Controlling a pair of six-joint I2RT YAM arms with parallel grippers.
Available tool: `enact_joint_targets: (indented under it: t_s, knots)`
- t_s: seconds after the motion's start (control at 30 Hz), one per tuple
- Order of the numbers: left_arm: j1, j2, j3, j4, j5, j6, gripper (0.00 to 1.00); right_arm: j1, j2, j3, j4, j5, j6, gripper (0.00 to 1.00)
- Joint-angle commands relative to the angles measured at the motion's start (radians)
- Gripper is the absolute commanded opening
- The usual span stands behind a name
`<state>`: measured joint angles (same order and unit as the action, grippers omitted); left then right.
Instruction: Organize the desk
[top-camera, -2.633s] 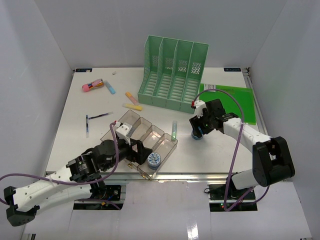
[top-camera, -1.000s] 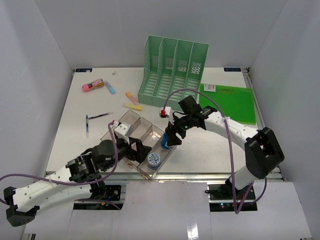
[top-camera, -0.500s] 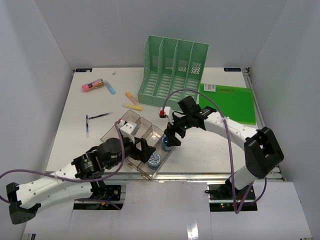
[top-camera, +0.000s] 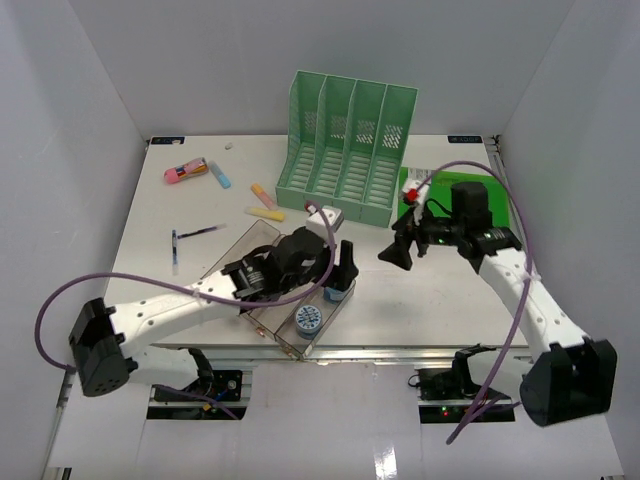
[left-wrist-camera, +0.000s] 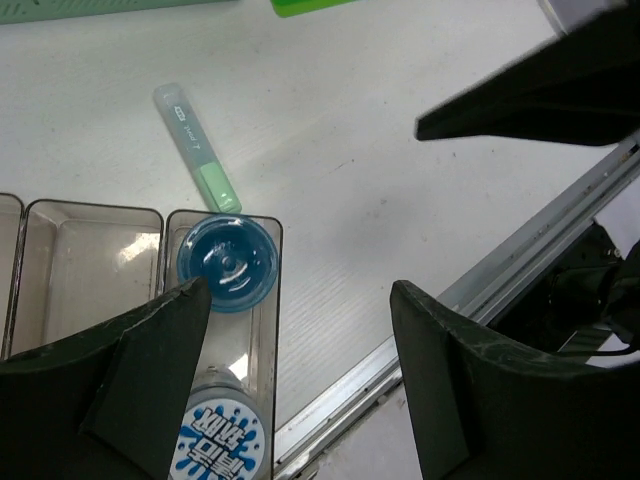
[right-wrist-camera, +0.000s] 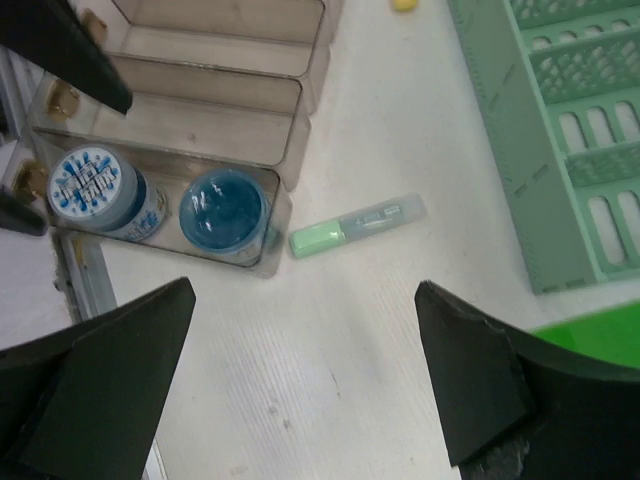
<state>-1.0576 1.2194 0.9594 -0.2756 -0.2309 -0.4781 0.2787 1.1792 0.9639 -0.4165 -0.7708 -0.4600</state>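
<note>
White rectangular worktop (top-camera: 430, 300): pale green marker (right-wrist-camera: 355, 225) lies crosswise mid-frame, straight ahead of the right gripper (right-wrist-camera: 305, 290). Left gripper (left-wrist-camera: 300, 290) sits offset from it. Both gape apart, empty.

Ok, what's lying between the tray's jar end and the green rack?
A green highlighter on the desk, beside the tray; right wrist view.

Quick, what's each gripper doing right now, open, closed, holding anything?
Left gripper: open, jaws wide apart, holding nothing.
Right gripper: open, jaws wide apart, holding nothing.
</note>
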Motion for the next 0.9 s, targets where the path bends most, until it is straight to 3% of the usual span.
enact_joint_targets:
  t_s: [0.0,0.1,0.3,0.53,0.87]
  knots:
    - [0.082,0.201,0.188,-0.043,0.097,-0.050,0.81,-0.198,-0.217,-0.182,0.109,-0.099,0.094,0.97]
    - [0.118,0.347,0.292,-0.096,0.144,-0.050,0.81,-0.352,-0.302,-0.281,0.183,-0.163,0.143,0.96]
    - [0.125,0.638,0.552,-0.283,0.086,-0.058,0.79,-0.494,-0.334,-0.329,0.186,-0.208,0.165,0.96]
    - [0.128,0.842,0.718,-0.364,0.032,-0.041,0.79,-0.504,-0.312,-0.320,0.167,-0.244,0.171,0.96]
    - [0.130,0.905,0.772,-0.405,-0.068,-0.021,0.79,-0.503,-0.309,-0.319,0.162,-0.246,0.173,0.96]
